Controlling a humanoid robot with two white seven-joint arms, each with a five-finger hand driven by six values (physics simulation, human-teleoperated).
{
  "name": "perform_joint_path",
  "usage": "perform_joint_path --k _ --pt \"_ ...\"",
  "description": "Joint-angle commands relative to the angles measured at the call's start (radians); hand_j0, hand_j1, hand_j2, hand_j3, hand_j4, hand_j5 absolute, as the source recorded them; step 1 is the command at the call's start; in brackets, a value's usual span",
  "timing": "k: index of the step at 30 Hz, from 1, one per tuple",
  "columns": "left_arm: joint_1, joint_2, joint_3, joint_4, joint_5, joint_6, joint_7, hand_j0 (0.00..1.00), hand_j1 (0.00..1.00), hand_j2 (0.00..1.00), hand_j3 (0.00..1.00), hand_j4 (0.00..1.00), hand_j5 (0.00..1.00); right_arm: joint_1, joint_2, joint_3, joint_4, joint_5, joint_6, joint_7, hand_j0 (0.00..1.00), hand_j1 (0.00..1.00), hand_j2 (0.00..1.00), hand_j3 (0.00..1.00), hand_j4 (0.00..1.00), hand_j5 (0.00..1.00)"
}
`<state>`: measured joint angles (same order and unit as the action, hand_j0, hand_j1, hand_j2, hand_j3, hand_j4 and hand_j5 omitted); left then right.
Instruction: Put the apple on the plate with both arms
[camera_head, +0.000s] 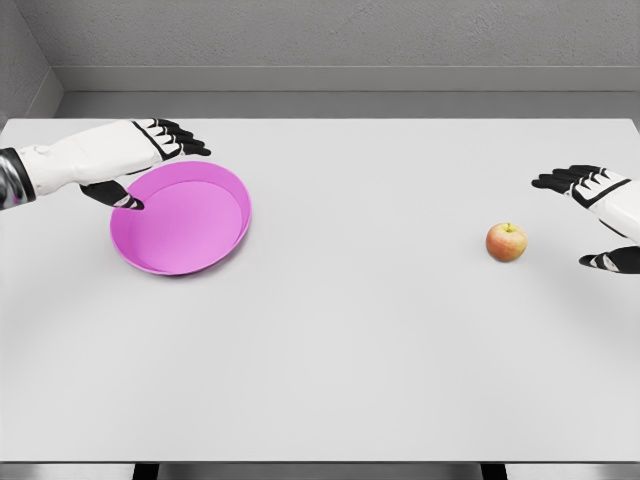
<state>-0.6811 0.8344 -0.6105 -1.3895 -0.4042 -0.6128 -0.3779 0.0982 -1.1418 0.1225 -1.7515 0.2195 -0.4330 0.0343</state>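
The pink plate (182, 218) sat on the white table (340, 350) with nothing in it — the left hand (150, 150) at its far left rim, fingers spread, thumb by the edge — while the apple (507, 242) lay well apart, near the right hand (600, 215), fingers spread too.

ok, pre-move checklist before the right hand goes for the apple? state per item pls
1. Apple in view, upright, alone on the table: ok.
2. Right hand open, holding nothing, fingers spread beside the apple: ok.
3. Right hand touching the apple: not ok, a gap shows between them.
4. Plate has no object in it, ready to receive: ok.
5. Left hand at the plate's far-left rim, thumb over the edge; whether it actually grips: cannot tell.
6. Path across the table from apple to plate free of obstacles: ok.
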Motion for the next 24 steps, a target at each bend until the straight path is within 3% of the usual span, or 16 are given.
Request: perform_joint_path --k 1,5,7,8,11,15,21,24 --pt "0.000 0.000 0.001 0.001 0.004 0.002 0.001 1.00 1.00 1.00 1.00 1.00 1.00 0.000 -0.001 0.000 0.000 -0.005 0.000 -0.001 1.00 1.00 1.00 1.00 1.00 1.00" --pt "0.000 0.000 0.000 0.001 0.004 0.002 0.001 1.00 1.00 1.00 1.00 1.00 1.00 0.000 0.019 0.016 0.001 -0.006 0.003 -0.002 1.00 1.00 1.00 1.00 1.00 1.00" --pt "0.000 0.000 0.000 0.001 0.005 0.002 0.001 1.00 1.00 1.00 1.00 1.00 1.00 -0.017 0.019 0.037 0.000 -0.005 0.092 0.006 1.00 1.00 1.00 1.00 1.00 1.00" --pt "0.000 0.000 0.000 0.003 0.004 0.002 0.001 1.00 1.00 1.00 1.00 1.00 1.00 -0.054 0.020 0.081 0.001 -0.005 0.135 0.036 1.00 1.00 1.00 1.00 1.00 1.00" --pt "0.000 0.000 0.000 0.003 0.004 0.002 0.001 1.00 1.00 1.00 1.00 1.00 1.00 -0.179 0.047 0.216 0.003 -0.005 0.160 0.157 1.00 1.00 1.00 1.00 1.00 1.00" --pt "0.000 -0.001 0.000 0.003 0.004 0.002 0.001 1.00 1.00 1.00 1.00 1.00 1.00 -0.298 0.083 0.336 0.006 -0.006 0.243 0.268 1.00 1.00 1.00 1.00 1.00 1.00" --pt "0.000 -0.001 0.000 0.003 0.004 0.002 0.001 1.00 1.00 1.00 1.00 1.00 1.00 -0.370 0.102 0.405 0.013 -0.006 0.407 0.334 1.00 1.00 1.00 1.00 1.00 1.00" --pt "0.000 -0.006 0.000 0.003 0.002 0.002 0.001 1.00 1.00 1.00 1.00 1.00 1.00 -0.399 0.102 0.405 0.030 -0.006 0.419 0.365 1.00 1.00 1.00 1.00 1.00 1.00"
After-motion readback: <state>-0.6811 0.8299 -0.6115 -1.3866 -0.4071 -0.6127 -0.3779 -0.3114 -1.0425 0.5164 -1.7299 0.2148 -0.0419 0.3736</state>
